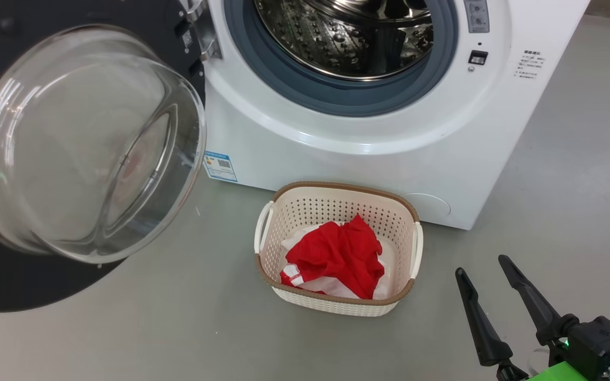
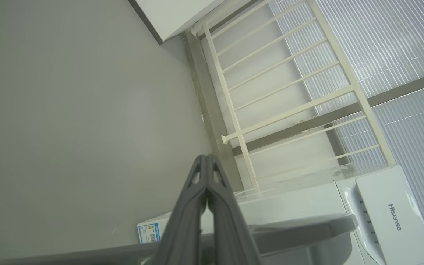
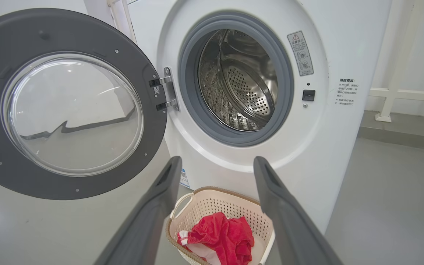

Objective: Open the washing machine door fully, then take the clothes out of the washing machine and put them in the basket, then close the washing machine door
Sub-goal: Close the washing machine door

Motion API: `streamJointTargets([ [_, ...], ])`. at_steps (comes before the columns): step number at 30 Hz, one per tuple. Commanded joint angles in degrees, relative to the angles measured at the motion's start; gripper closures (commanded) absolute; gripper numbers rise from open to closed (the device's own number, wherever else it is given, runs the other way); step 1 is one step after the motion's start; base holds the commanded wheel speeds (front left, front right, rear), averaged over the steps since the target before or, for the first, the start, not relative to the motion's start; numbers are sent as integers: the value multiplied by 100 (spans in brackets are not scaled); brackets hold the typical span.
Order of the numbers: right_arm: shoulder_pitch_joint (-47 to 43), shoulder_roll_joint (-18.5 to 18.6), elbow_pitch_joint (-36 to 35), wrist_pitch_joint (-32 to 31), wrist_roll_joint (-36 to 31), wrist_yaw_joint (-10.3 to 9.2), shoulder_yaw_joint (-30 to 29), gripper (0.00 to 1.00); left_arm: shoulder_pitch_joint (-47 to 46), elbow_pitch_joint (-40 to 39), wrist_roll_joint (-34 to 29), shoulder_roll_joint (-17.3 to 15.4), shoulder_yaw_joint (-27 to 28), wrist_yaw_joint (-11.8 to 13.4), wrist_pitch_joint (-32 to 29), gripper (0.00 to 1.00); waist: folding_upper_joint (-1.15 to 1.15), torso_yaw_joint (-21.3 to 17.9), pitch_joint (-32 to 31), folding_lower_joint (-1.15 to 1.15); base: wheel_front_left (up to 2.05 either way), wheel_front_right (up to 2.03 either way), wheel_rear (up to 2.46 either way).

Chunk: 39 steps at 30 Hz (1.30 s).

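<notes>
Your right pincer hangs released and empty. The basket sits just ahead and to its left, with the red clothes lying inside. Your left pincer is clenched on nothing. Beyond the basket, the washing machine shows a bare-looking drum, so the job left is likely the door, swung wide far to the right pincer's left. Press on the dark rim's outer edge, away from the hinge and off the glass bowl. Sweep it round clear of the basket and push until the latch catches.
</notes>
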<state>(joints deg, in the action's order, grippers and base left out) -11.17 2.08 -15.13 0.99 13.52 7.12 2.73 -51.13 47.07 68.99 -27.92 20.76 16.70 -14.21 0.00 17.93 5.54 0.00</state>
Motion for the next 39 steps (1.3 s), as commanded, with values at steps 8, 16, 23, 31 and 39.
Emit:
streamJointTargets([
  [8, 236, 79, -207, -15, -34, 36, 178, 0, -94, 150, 39, -478, -41, -104, -534, 100, 0, -97, 36, 0, 0, 0, 0],
  [16, 214, 79, -252, -16, -46, 36, 139, 0, 14, 71, 145, -515, -173, -300, -1149, 100, 0, -55, 41, 0, 0, 0, 0],
  [23, 221, 79, -232, 24, -25, 36, 140, 0, 186, -211, 261, -490, -243, -388, -1624, 100, 0, 26, 60, 0, 0, 0, 0],
  [31, 228, 79, -189, 76, -3, 36, 133, 0, 386, -625, 383, -359, -274, -477, -1903, 100, 0, 72, 63, 0, 0, 0, 0],
  [39, 216, 79, -148, 123, 15, 36, 121, 0, 662, -1273, 475, -71, -371, -484, -2114, 100, 0, 134, 30, 0, 0, 0, 0],
])
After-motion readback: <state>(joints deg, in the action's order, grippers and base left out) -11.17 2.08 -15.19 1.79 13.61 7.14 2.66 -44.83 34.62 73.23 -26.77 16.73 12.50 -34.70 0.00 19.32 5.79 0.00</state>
